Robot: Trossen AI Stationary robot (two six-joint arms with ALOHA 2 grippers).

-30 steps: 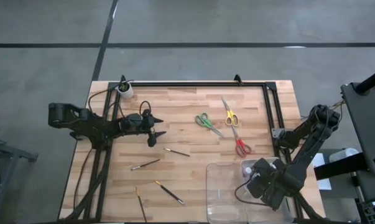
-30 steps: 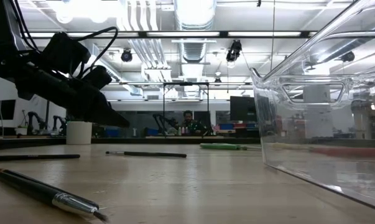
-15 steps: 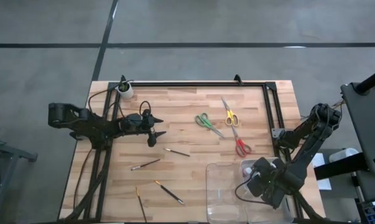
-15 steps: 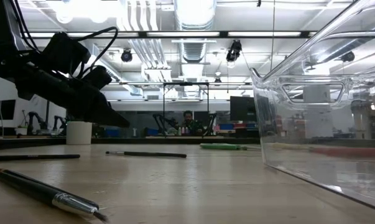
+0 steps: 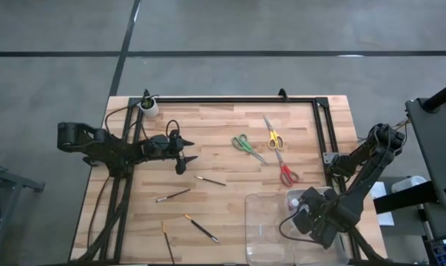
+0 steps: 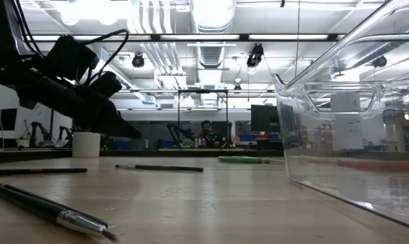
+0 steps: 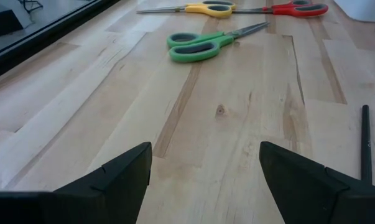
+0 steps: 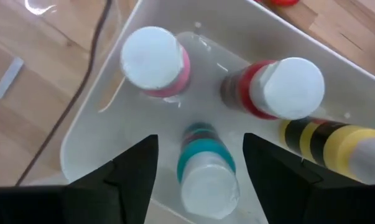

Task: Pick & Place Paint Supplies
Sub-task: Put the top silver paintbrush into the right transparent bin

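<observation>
Right gripper (image 8: 199,163) hangs over a corner of the clear tray (image 5: 263,210), jaws wide around the teal bottle (image 8: 207,169), not gripping it. Pink bottle (image 8: 153,61), red bottle (image 8: 280,90) and yellow bottle (image 8: 336,143) stand beside it. Left gripper (image 7: 206,168) hovers above the table (image 5: 223,122), jaws wide, facing the green scissors (image 7: 206,45).

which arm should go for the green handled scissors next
Left, probably. The left gripper hangs open over the wooden table facing the green-handled scissors, nothing between them. The right gripper is in the clear plastic tray above the teal paint bottle.
</observation>
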